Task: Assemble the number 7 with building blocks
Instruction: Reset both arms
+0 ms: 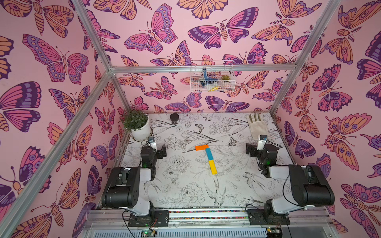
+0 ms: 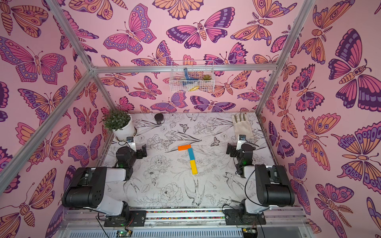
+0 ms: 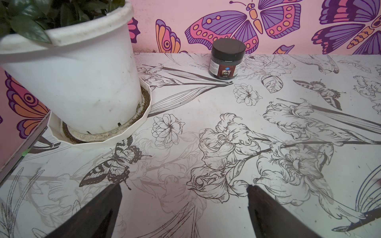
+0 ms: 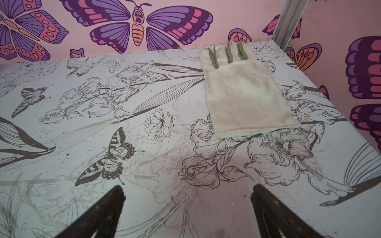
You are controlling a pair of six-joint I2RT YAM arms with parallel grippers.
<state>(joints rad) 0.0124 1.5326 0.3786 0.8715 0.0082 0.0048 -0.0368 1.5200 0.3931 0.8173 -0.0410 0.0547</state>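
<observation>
Three building blocks lie together mid-table, seen in both top views. The orange bar (image 1: pixel 202 147) (image 2: pixel 184 147) lies across the top. From its right end the light blue bar (image 1: pixel 209 154) (image 2: pixel 191 154) and then the yellow bar (image 1: pixel 212 167) (image 2: pixel 193 167) run end to end toward the front, forming the number 7. My left gripper (image 1: pixel 153 151) (image 3: pixel 182 187) hovers open at the table's left, well apart from the bars. At the right, my right gripper (image 1: pixel 260 150) (image 4: pixel 187 187) is open too. Nothing sits between either pair of fingers. Neither wrist view shows the blocks.
A white potted plant (image 1: pixel 140 129) (image 3: pixel 82 82) stands in a saucer at the back left, a dark jar (image 1: pixel 174 118) (image 3: pixel 226 59) beside it. A pale glove (image 1: pixel 256 124) (image 4: pixel 243 92) lies back right. A wire basket (image 1: pixel 212 77) hangs on the back wall.
</observation>
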